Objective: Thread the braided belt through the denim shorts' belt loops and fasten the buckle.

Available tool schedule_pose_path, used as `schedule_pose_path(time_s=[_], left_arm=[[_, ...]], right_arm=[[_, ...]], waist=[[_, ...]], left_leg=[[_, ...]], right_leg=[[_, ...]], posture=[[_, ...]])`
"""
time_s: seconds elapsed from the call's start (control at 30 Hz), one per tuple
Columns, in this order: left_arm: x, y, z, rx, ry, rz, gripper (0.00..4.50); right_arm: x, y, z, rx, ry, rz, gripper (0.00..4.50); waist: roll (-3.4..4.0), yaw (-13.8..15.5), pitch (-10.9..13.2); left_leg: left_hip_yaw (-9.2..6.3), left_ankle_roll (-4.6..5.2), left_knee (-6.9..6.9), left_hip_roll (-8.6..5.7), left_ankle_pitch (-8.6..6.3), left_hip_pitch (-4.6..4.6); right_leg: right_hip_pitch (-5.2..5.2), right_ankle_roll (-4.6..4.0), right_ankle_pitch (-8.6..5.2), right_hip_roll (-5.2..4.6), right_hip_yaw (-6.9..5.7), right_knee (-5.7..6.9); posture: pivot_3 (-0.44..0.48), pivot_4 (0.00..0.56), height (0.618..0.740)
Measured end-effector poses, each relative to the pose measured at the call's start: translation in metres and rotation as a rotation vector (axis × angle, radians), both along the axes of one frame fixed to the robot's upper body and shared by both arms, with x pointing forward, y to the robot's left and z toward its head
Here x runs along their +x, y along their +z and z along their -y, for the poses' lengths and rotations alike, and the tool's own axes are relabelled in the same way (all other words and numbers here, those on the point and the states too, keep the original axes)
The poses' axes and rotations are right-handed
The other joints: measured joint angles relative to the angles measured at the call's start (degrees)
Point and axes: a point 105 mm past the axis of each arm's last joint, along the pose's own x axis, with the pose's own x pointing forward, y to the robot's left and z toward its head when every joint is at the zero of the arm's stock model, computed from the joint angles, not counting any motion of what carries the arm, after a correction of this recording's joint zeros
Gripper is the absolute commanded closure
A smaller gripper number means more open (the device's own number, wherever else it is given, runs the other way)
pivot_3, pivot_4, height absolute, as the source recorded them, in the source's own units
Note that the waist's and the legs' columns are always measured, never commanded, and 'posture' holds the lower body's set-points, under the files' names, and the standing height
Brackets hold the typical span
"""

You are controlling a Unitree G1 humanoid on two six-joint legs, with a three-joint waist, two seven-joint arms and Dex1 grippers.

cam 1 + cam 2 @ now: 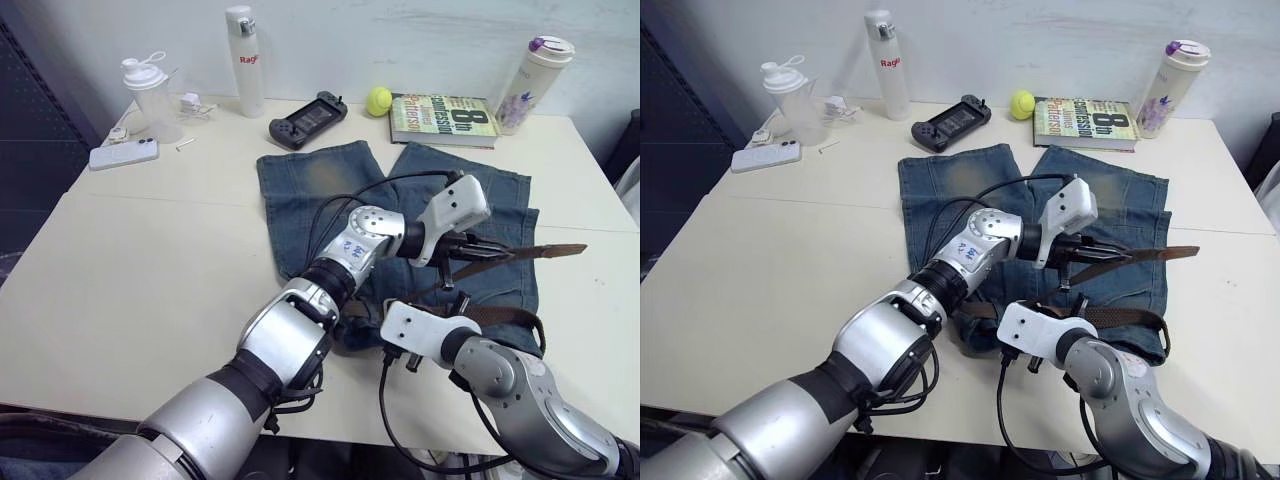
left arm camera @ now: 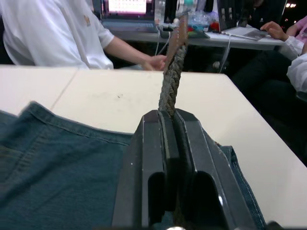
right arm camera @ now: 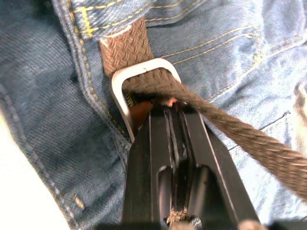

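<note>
The step in hand looks like fastening: the free end of the braided belt [image 1: 520, 252] has to be drawn through the buckle [image 3: 144, 79] until the strap sits snug at the waistband of the denim shorts [image 1: 310, 190]. To do it well, the pull should run along the strap's own line, low over the denim, while the buckle frame is held flat so the shorts do not bunch. The prong is hidden behind the strap, so whether it has found a gap in the weave cannot be told.

The left end effector [image 1: 462, 250], right of centre in the head view, is clamped narrow on the strap. In its wrist view the braid rises straight out from between the closed fingers [image 2: 148, 158], and the belt's tip juts on toward the right edge of the head view, lifted off the cloth.

The right end effector [image 3: 172, 112] sits in the lower middle of the frame at the waistband, its fingers pinched nearly together right at the buckle. They seem to grip the strap or a tab just under the silver frame, which touches their tips. From there the braid runs off toward the lower right of that wrist view.

The shorts lie flat on the desk [image 1: 150, 270], legs toward the top of the frame.
</note>
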Motion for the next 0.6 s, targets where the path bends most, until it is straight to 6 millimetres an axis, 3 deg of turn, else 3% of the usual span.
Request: schedule_pose_path(time_s=[0.1, 0.2, 0.3, 0.47, 0.6], left_arm=[[0.002, -0.002, -0.045, -0.080, 0.021, 0.082, 4.50], [0.011, -0.015, -0.101, -0.027, 0.115, 0.138, 4.50], [0.011, -0.012, -0.143, 0.019, 0.198, 0.217, 4.50], [-0.002, -0.011, -0.162, 0.040, 0.230, 0.243, 4.50], [-0.003, -0.024, -0.183, 0.074, 0.307, 0.186, 4.50]], right_arm=[[0.000, 0.001, -0.003, 0.074, -0.019, -0.019, 4.46], [0.001, 0.003, -0.004, 0.132, -0.036, -0.035, 4.46], [0.005, 0.008, 0.001, 0.221, -0.100, -0.046, 4.46], [0.009, 0.014, 0.004, 0.347, -0.141, -0.089, 4.46], [0.019, 0.041, 0.021, 0.449, -0.183, -0.054, 4.46]], waist=[[0.10, -0.38, -0.05], [0.15, -0.89, -0.02], [0.11, -0.40, 0.01], [0.14, -0.34, 0.03], [0.40, -1.08, 0.20]], left_leg=[[0.00, -0.03, -0.02, 0.02, 0.01, 0.02], [-0.02, -0.08, -0.03, 0.06, 0.05, 0.02], [-0.15, -0.04, 0.01, 0.03, 0.03, -0.04], [-0.16, 0.09, 0.09, -0.06, -0.04, -0.17], [-0.16, 0.03, -0.01, -0.01, 0.01, -0.16]], right_leg=[[-0.01, 0.00, 0.00, 0.03, 0.02, 0.06], [-0.04, -0.01, 0.00, 0.08, 0.02, 0.12], [0.03, -0.01, 0.00, 0.05, 0.00, 0.13], [0.00, 0.02, 0.02, -0.01, 0.03, 0.13], [-0.10, 0.01, 0.01, 0.06, 0.01, 0.26]], posture=[[0.000, 0.150, 0.740], [0.000, 0.150, 0.740], [0.000, 0.150, 0.740], [0.000, 0.150, 0.740], [0.000, 0.150, 0.740]])
